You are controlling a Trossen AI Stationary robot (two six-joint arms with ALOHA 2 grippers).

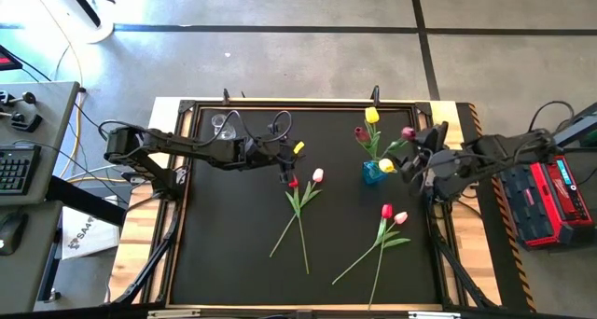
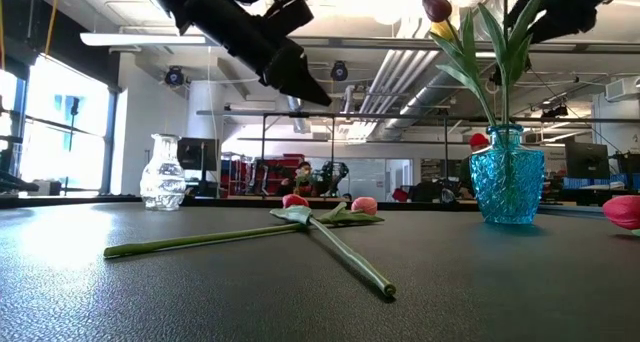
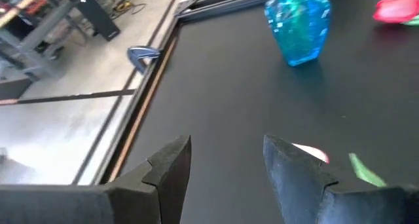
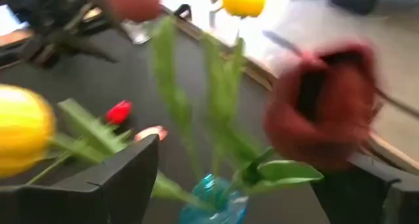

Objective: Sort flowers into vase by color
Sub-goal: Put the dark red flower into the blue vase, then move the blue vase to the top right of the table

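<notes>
- Far left on the black surface (image 1: 233,235), near the back edge, stands a clear glass vase (image 1: 220,124) with nothing in it.
- The left hand (image 1: 288,173) hangs above the middle of the surface, its two dark fingers (image 3: 171,165) spread apart with nothing between them.
- Right below it lies a crossed pair of tulips, one red tulip (image 1: 293,182) and one pink tulip (image 1: 318,175), heads near the hand, green stems running toward the front edge.
- Further right lies a second pair, another red head (image 1: 387,211) just beside a pink head (image 1: 401,217), stems flat on the surface and angled to the front.
- Behind that pair stands the blue vase (image 1: 374,172), upright, already holding two yellow tulips (image 1: 372,116) and two dark maroon tulips (image 1: 361,132).
- The right hand (image 1: 411,166) sits just beside the blue vase among the blooms; its fingers stand wide apart, a maroon head close in front of them, and I cannot tell whether anything is gripped.
</notes>
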